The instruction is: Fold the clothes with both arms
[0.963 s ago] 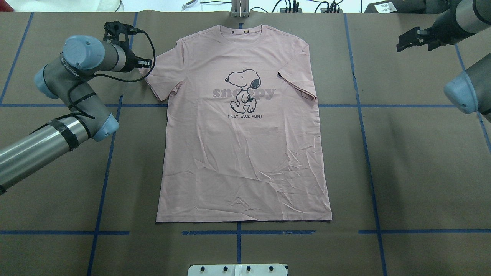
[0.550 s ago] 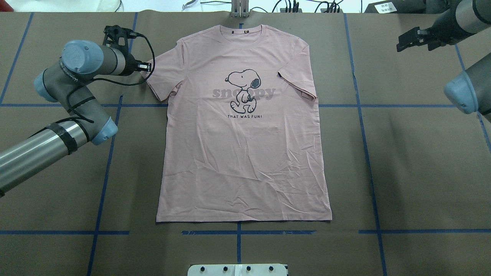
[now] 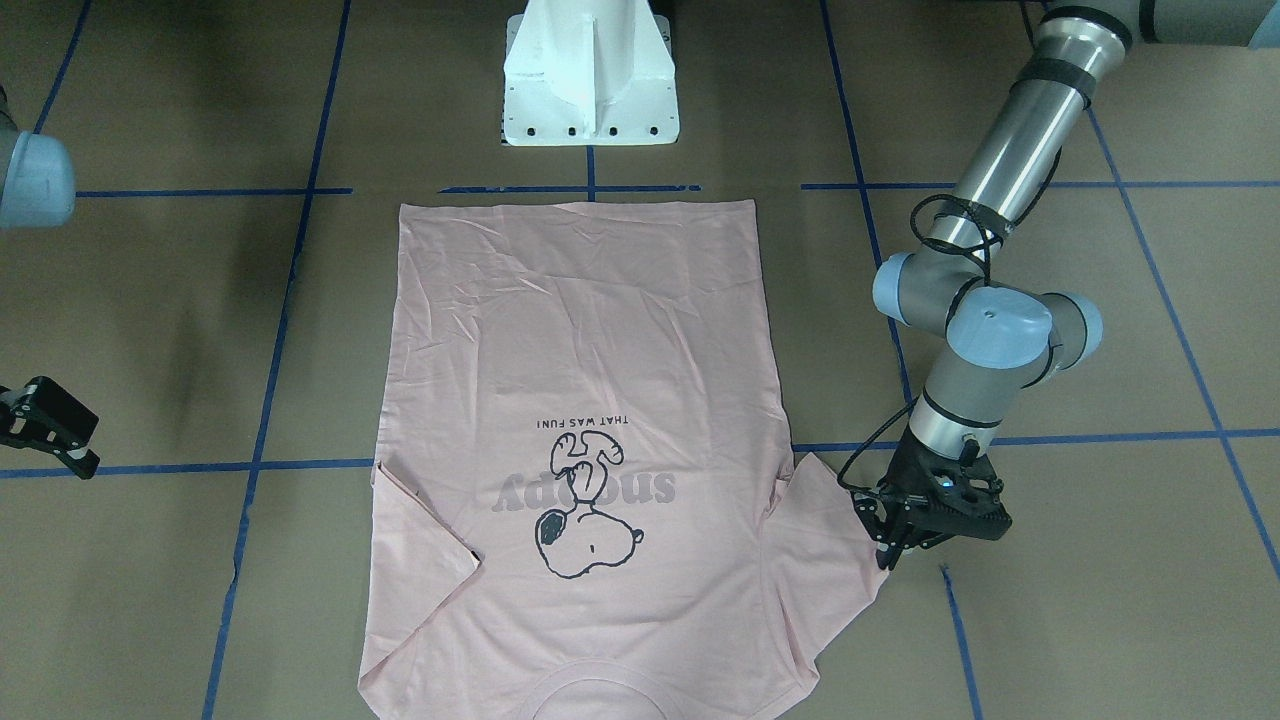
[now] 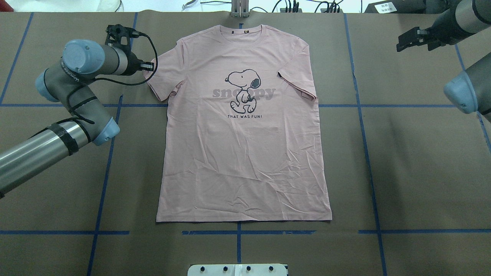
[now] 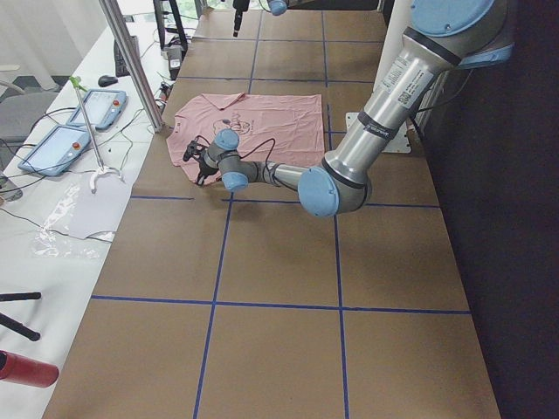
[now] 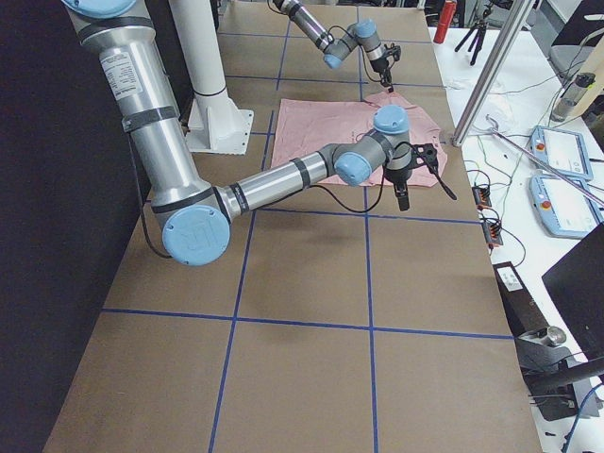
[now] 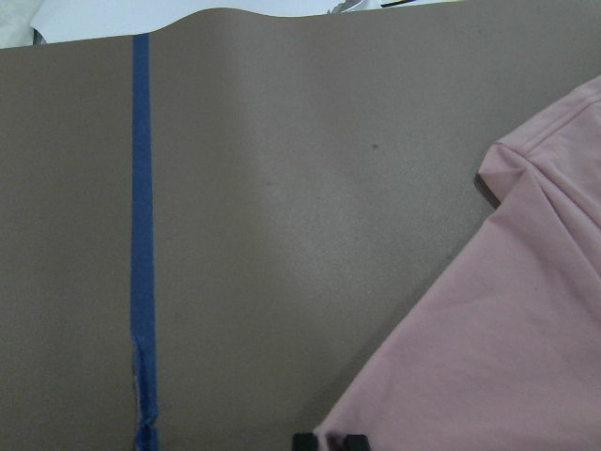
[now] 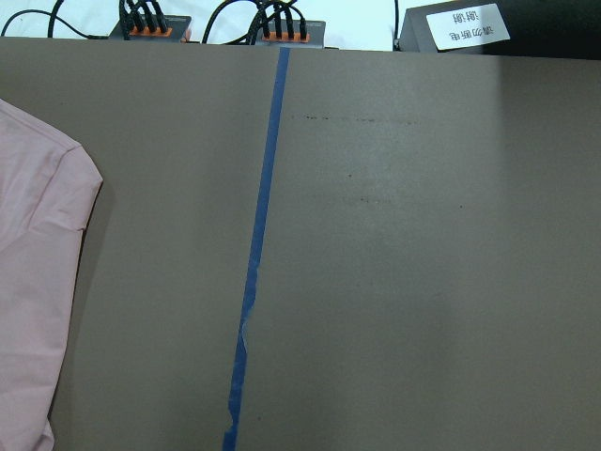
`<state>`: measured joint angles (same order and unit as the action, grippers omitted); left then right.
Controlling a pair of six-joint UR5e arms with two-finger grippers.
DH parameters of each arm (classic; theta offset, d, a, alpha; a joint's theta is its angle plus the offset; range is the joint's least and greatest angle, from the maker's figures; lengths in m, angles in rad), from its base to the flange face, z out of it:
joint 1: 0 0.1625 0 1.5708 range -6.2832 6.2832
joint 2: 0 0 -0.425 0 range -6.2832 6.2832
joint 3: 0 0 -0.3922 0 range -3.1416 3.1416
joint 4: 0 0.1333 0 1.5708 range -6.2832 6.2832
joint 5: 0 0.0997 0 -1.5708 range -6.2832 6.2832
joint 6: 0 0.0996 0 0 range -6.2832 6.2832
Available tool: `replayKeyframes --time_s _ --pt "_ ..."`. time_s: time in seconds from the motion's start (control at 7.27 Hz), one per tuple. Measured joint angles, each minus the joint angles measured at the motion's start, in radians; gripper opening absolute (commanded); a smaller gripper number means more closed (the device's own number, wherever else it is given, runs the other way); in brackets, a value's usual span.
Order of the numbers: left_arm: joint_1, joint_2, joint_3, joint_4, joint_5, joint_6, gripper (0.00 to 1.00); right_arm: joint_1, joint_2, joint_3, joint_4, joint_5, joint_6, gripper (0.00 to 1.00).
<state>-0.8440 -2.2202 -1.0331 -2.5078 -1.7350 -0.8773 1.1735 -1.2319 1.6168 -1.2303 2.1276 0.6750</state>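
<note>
Nudged closer, our left claw (image 4: 149, 66) finds the sleeve hem (image 7: 406, 357) of the limp, light T-shirt (image 4: 245, 153), our pinch-point, at its tips; the claw has just closed on it.

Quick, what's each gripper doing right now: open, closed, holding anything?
Left gripper: looks closed on the sleeve edge of the T-shirt.
Right gripper: open, holding nothing, off to the side of the shirt.
</note>
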Motion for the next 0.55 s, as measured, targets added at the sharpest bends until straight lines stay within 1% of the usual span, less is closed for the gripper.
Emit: replayKeyframes --time_s 0.28,0.41,0.55 --pt "0.005 -0.036 -0.147 0.241 -0.002 -0.048 0.00 0.000 0.000 0.000 0.000 0.000 0.000 1.00" --pt "0.020 -0.077 -0.189 0.358 0.001 -0.104 0.00 0.000 0.000 -0.002 0.000 0.000 0.000 1.00" --pt "0.049 -0.133 -0.192 0.459 0.018 -0.161 0.00 -0.001 0.000 -0.004 0.000 0.000 0.000 1.00"
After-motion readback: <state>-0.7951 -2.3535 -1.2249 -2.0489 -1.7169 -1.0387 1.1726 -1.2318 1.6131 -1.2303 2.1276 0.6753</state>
